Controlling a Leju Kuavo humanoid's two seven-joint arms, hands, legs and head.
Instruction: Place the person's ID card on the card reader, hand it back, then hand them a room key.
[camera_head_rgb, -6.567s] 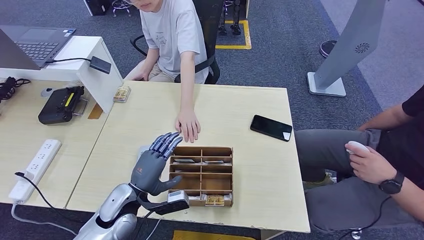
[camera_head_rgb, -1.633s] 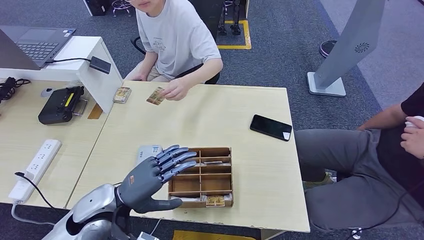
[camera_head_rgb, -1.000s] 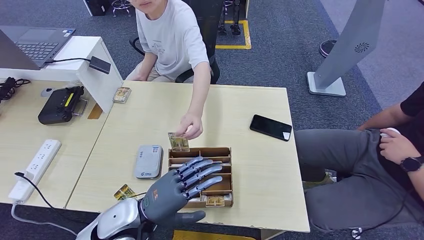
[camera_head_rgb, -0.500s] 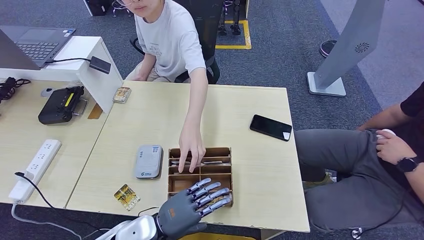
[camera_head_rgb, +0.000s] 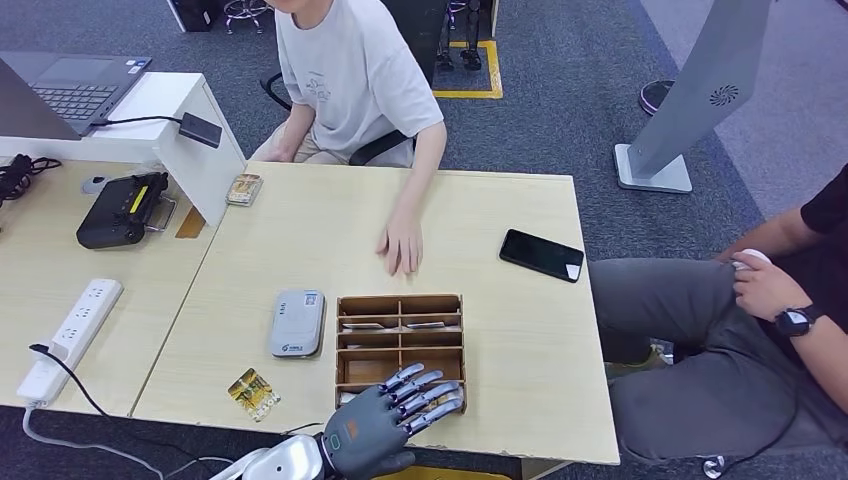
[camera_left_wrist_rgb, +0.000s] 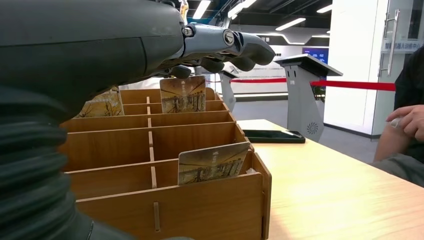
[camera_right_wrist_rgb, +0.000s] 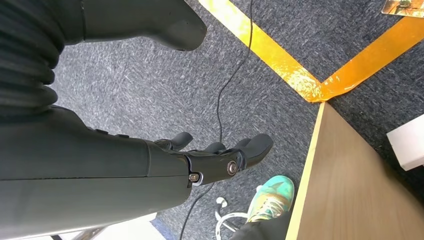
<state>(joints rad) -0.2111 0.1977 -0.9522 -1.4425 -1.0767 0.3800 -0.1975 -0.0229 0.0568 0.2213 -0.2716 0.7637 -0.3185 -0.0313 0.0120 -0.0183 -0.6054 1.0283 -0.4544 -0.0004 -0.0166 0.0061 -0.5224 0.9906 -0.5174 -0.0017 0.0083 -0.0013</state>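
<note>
My left hand hovers empty, fingers spread, over the wooden tray; the room key stands just beneath my fingertips, so I lower straight and pinch its top edge

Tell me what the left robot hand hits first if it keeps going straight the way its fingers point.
Probably nothing near: the left robot hand points level over the wooden organizer's near row, where a card stands. Its height above the dividers is unclear.
</note>
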